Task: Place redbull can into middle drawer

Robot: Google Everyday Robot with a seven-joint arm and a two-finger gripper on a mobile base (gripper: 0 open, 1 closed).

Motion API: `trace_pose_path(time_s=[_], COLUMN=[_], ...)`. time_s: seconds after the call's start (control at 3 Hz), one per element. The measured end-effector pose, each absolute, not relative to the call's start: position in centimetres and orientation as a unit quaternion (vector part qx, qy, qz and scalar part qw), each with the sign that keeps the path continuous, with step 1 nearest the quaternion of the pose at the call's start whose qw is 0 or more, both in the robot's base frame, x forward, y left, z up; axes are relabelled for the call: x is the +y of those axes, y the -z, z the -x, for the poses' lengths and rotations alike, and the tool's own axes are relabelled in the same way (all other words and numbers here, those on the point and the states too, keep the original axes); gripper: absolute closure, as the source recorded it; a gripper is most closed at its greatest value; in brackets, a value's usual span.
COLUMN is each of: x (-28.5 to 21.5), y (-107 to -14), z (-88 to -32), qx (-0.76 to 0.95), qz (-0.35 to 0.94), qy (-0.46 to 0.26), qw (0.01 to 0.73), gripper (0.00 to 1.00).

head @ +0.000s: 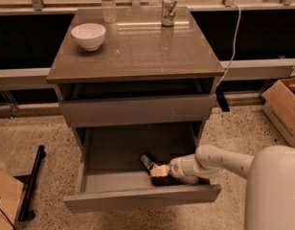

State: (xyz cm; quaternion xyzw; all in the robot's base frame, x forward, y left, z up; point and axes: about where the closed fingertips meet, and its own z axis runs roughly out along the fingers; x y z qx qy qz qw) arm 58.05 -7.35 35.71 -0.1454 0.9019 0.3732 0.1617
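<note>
The one camera view looks down on a grey-brown cabinet (138,110). Its middle drawer (138,199) is pulled well out toward the camera, and its flat floor is in sight. The robot's white arm (219,161) comes in from the cabinet's right side, over the drawer's right wall. The tool (156,169) sits low inside the drawer, right of the cabinet's centre line and close behind the front panel. The tool is half open at the redbull can (147,161). The can shows as a slim dark shape, tilted and pointing toward the cabinet's back left, just above the drawer floor. Whether it touches the floor cannot be told.

The drawer above (138,92) stands a little way out of the cabinet. On the cabinet's surface (138,51) are three things:
- a white bowl (88,35) near the left edge
- a clear bottle (107,4) at the back, left of centre
- a green-and-white can (169,10) at the back, right of centre

A cardboard box (284,107) is on the floor to the cabinet's right, and a black bar (31,181) lies to its left.
</note>
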Motion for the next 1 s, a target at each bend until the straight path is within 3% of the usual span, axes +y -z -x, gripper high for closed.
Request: trace_pose_path(time_s=[0.67, 1.0], x=[-7.34, -7.34], y=[-36.21, -36.79], z=[-58.06, -58.06], qx=[0.902, 0.902], qz=[0.145, 0.145], qy=[-0.373, -0.373], qw=[0.162, 0.162], gripper=[0.04, 0.0])
